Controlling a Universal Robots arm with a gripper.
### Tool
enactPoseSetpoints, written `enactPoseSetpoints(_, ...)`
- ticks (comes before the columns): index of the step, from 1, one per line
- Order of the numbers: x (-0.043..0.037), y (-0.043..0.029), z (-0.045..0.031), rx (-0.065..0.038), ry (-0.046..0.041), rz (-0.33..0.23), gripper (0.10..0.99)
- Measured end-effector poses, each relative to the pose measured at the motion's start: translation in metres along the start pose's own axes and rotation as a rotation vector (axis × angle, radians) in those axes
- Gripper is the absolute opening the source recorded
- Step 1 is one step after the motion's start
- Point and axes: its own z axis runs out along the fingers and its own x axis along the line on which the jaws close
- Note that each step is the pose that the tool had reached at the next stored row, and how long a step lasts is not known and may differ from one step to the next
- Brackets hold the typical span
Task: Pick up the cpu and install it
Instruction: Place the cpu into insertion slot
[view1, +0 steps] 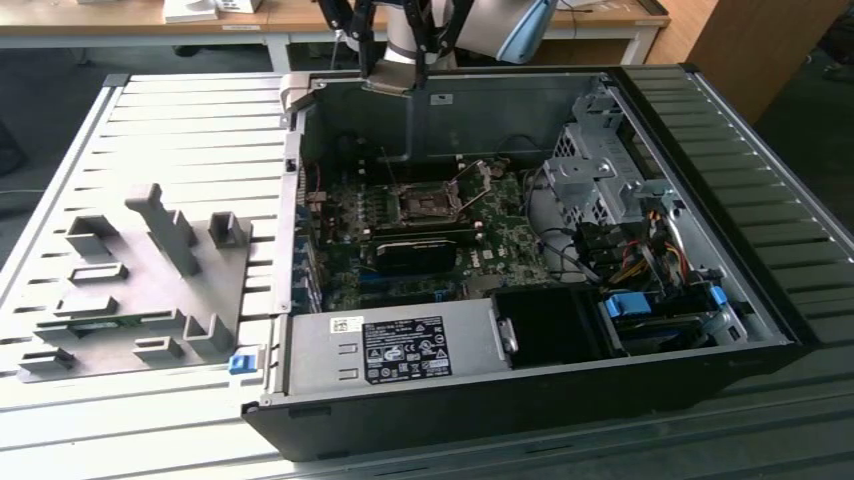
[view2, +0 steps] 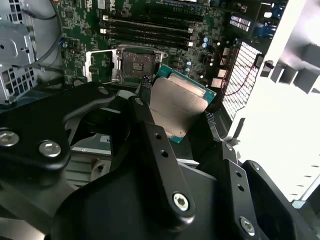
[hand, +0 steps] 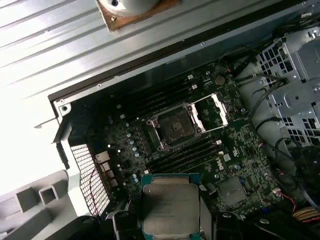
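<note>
The cpu (view2: 180, 105), a flat square chip with a silver-grey metal top and green edge, hangs in the air above the motherboard. My gripper (view2: 177, 107) is shut on it, with a black finger against each of two opposite sides. The first wrist view shows the same cpu (hand: 170, 207) in the gripper (hand: 171, 220), apart from the socket (hand: 174, 130). That socket (view2: 137, 62) has nothing in it, and its metal load plate (hand: 212, 110) is flipped open. In the exterior view my arm (view1: 400, 60) stands above the case's far wall, and the socket (view1: 424, 205) lies on the board below.
The open computer case (view1: 747, 250) lies on a slatted table. Inside it are a power supply (view1: 387, 350), a drive cage (view1: 601, 180) and loose cables (view1: 627, 250). A grey fixture plate (view1: 134, 290) with upright blocks lies at the exterior view's left.
</note>
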Motion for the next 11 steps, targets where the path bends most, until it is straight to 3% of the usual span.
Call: enactPoseSetpoints(11, 0.0002, 0.0011, 0.0011, 0.001, -0.0052, 0.123, 0.545)
